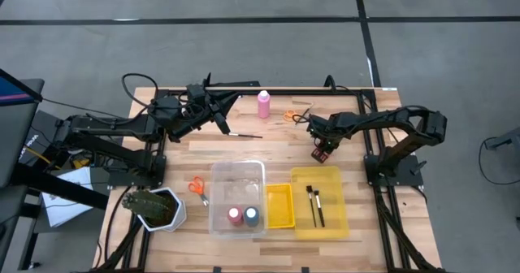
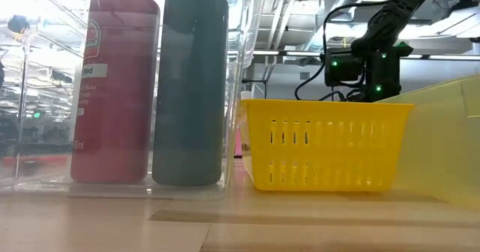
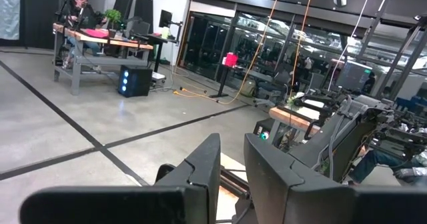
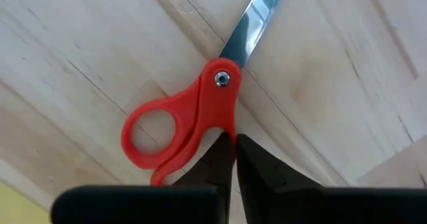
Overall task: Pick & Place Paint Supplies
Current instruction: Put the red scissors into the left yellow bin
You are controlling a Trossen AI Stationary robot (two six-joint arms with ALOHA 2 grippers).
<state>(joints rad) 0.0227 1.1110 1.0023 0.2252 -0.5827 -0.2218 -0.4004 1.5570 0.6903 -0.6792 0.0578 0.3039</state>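
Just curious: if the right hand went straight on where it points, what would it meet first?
Probably the red scissors, lying right at the tips of the right hand, with the wooden table just beneath.

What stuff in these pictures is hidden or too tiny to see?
- Right wrist view: the second finger loop of the red scissors hides behind the right end effector. The picture's edge cuts off the blade tip.
- Low view: the picture's edge cuts off the tops of the red paint bottle and the dark blue paint bottle.
- High view: the paintbrushes in the yellow bin are too small to show their bristles.
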